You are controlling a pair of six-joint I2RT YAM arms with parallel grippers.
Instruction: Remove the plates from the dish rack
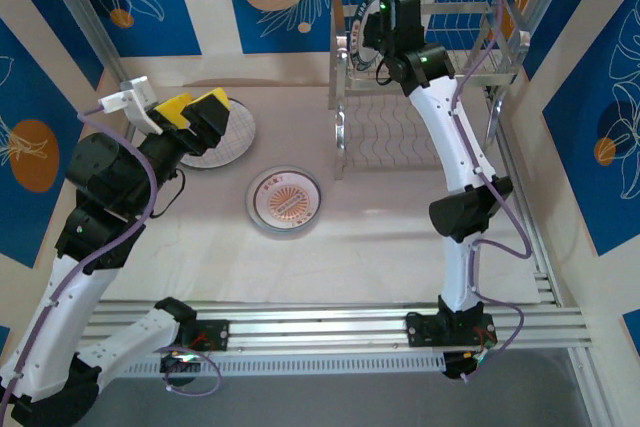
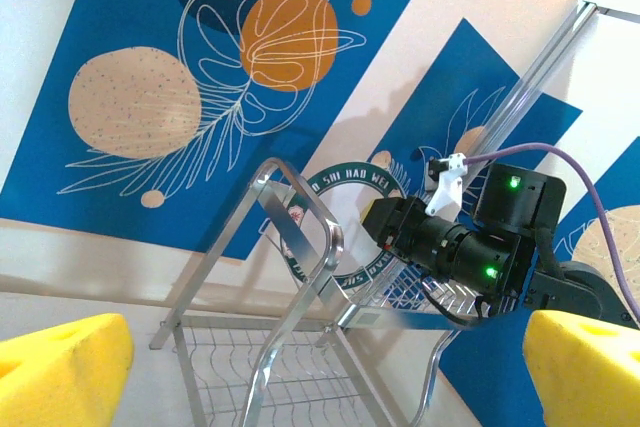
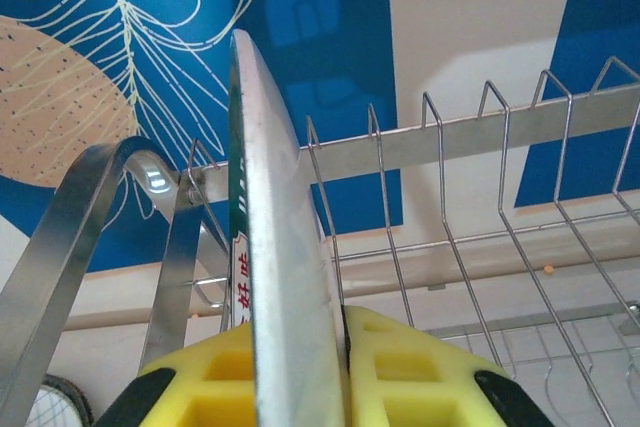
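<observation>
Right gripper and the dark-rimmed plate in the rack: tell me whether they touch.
Touching. Right wrist view: the right gripper's yellow pads press both faces of the plate, no gap.

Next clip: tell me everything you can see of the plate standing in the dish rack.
The plate is round, with a dark green rim carrying white lettering and a pale centre with a red mark. It looks like glazed ceramic. It stands upright on edge between the wires of the dish rack, in the upper shelf, at the left end as seen from above. The right hand has its yellow pads against both faces at the rim. Edge-on it looks thin and unchipped.
</observation>
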